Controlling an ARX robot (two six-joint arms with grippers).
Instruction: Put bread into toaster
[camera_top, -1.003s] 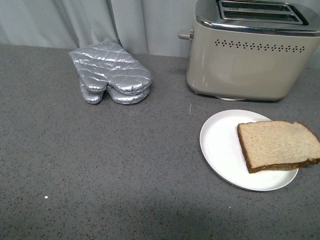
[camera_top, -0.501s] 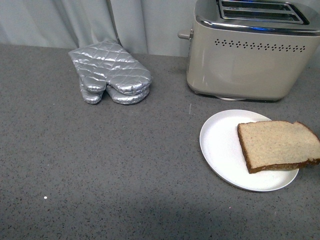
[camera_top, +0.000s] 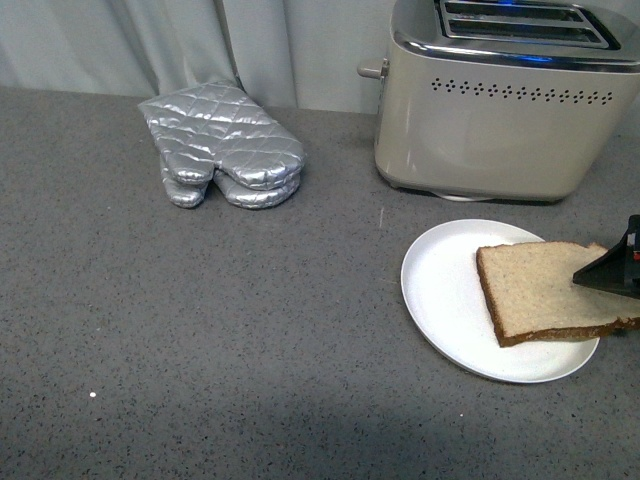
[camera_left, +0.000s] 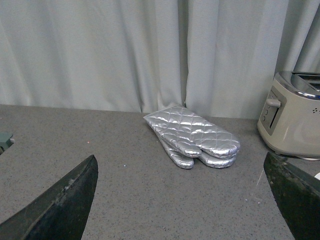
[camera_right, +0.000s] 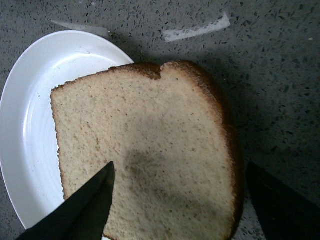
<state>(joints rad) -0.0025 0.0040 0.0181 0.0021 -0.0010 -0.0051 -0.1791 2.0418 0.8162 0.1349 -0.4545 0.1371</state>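
The bread (camera_top: 535, 290) is a tan slice with a dark crust. It lies flat on a white plate (camera_top: 425, 285), its right part hanging over the plate's rim. In the right wrist view the bread (camera_right: 150, 140) fills the middle. My right gripper (camera_right: 180, 167) hovers open just above it, one finger over the crumb and the other past the crust edge. A black fingertip of the right gripper (camera_top: 605, 272) shows at the right edge of the front view. The beige-and-chrome toaster (camera_top: 500, 120) stands behind the plate, slots up. My left gripper (camera_left: 180, 160) is open above bare counter.
A silver quilted oven mitt (camera_top: 225, 150) lies at the back left of the grey counter, also ahead of the left gripper as the oven mitt (camera_left: 192, 135). The toaster (camera_left: 295, 120) sits to its right there. A pale curtain (camera_left: 125, 50) hangs behind.
My right gripper's black finger has come into the front view from the right edge and now sits over the bread's right part. Bread, plate and mitt have not moved.
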